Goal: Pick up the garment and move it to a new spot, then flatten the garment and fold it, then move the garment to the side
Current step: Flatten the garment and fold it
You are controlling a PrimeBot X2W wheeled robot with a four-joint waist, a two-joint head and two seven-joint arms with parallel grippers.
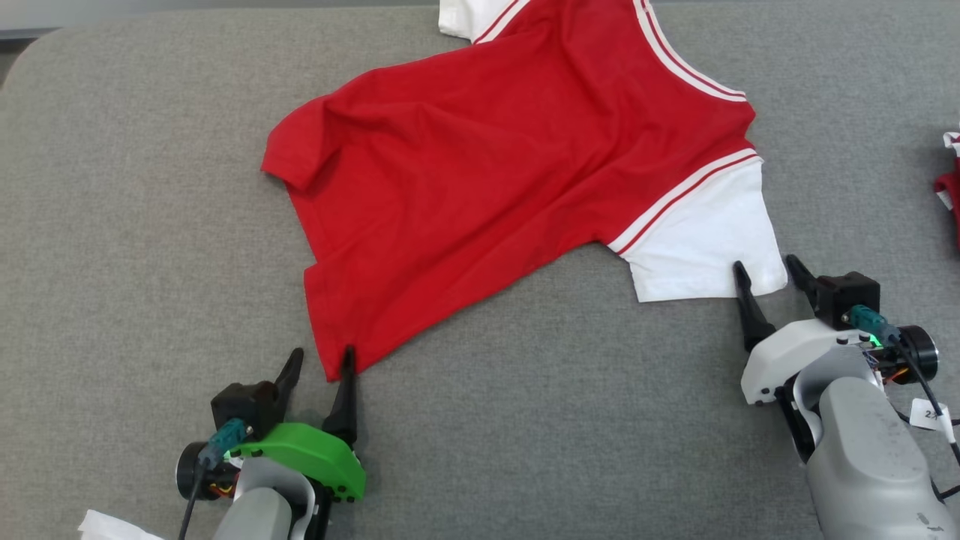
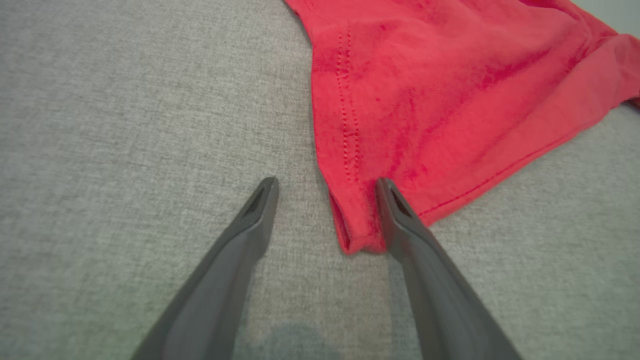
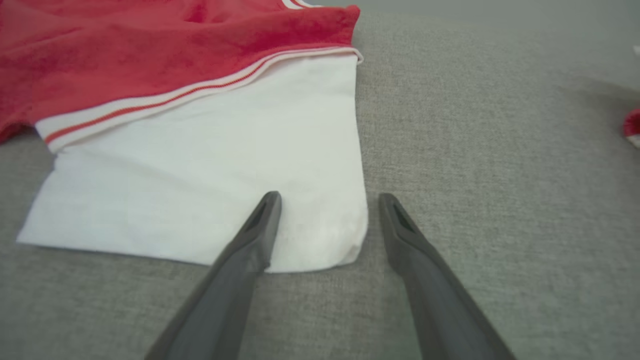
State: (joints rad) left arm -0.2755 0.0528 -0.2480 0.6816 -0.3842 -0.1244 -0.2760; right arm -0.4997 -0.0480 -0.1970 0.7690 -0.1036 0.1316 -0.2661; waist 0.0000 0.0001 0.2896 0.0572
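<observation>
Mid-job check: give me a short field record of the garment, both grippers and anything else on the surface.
garment: red T-shirt with white sleeves, spread out but wrinkled, unfolded
surface: grey fabric surface
left gripper: open, fingers on either side of the red hem corner, nothing gripped
right gripper: open, straddling the near corner of the white sleeve, nothing gripped
other: red-and-white item at the right edge, apart from the shirt

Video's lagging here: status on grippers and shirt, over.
Left gripper open, straddling red hem corner. Right gripper open, straddling white sleeve corner. T-shirt spread on grey surface, unheld. Red cloth far right, clear.
</observation>
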